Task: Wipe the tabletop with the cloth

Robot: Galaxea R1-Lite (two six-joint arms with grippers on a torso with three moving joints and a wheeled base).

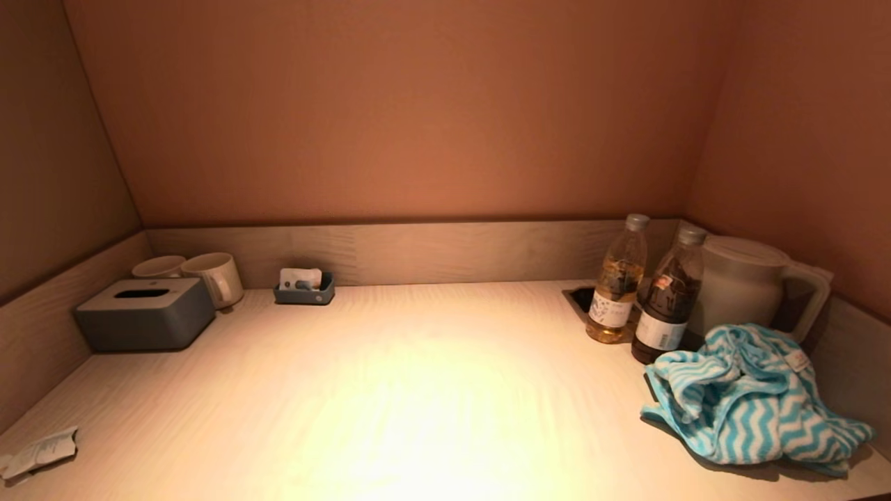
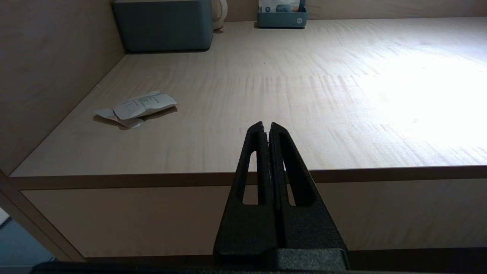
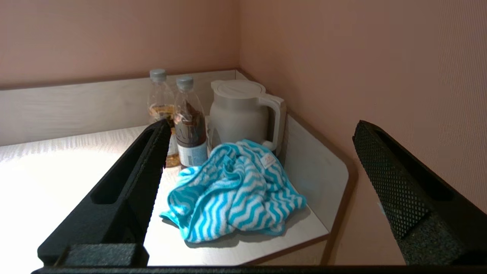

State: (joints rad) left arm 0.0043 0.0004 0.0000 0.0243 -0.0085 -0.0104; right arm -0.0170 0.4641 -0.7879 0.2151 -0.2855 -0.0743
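Observation:
A crumpled blue-and-white zigzag cloth (image 1: 752, 400) lies on the light wooden tabletop (image 1: 418, 390) at the front right corner; it also shows in the right wrist view (image 3: 236, 190). My right gripper (image 3: 262, 127) is open and empty, held off the table's front edge, short of the cloth. My left gripper (image 2: 266, 127) is shut and empty, just outside the front edge at the table's left side. Neither gripper shows in the head view.
Two drink bottles (image 1: 616, 282) (image 1: 668, 306) and a white kettle (image 1: 748, 285) stand behind the cloth. A grey tissue box (image 1: 146, 313), two mugs (image 1: 216, 277) and a small grey tray (image 1: 304, 289) sit at the back left. A crumpled paper (image 1: 38, 452) (image 2: 139, 108) lies front left. Walls enclose three sides.

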